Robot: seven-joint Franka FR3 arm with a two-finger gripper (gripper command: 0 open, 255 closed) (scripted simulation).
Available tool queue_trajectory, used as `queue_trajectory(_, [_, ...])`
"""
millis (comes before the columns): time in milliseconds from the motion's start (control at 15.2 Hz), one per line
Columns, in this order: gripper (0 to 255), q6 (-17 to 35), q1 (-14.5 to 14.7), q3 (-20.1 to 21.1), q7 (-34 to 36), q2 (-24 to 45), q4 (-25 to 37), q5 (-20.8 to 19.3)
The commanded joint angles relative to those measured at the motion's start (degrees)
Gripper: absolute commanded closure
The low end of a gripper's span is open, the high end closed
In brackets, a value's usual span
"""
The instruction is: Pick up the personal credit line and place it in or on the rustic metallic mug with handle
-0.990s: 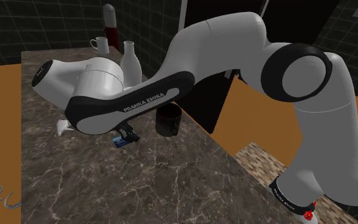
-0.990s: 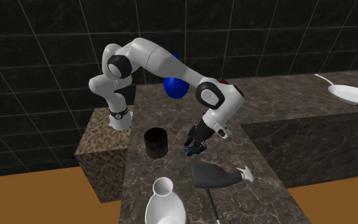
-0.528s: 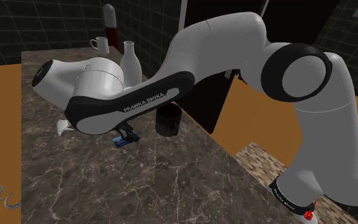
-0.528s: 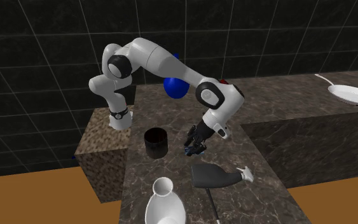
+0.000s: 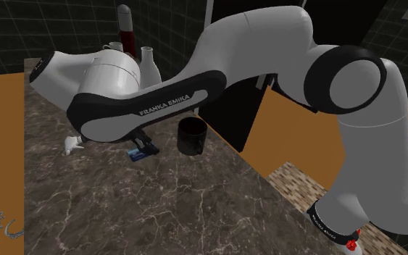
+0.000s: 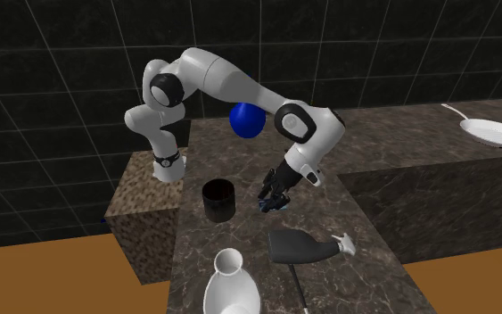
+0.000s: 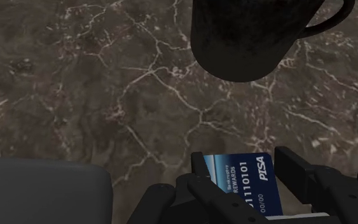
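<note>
The gripper (image 7: 244,167), jaws set wide apart across the blue card (image 7: 246,186), had raised it just off the marble counter (image 5: 122,206) near the shoulder view's centre, where it lay a second earlier. The pick looked done; the black mug (image 5: 192,136) stood close to its right.
</note>
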Motion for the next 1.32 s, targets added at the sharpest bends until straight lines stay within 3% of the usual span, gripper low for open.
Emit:
queue_trajectory(0, [255, -1.3, 0.3, 0.1, -0.5, -0.3, 1.1, 0.1])
queue_trajectory(1254, [255, -13.8, 2.9, -0.1, -6.0, -1.5, 14.0, -0.3])
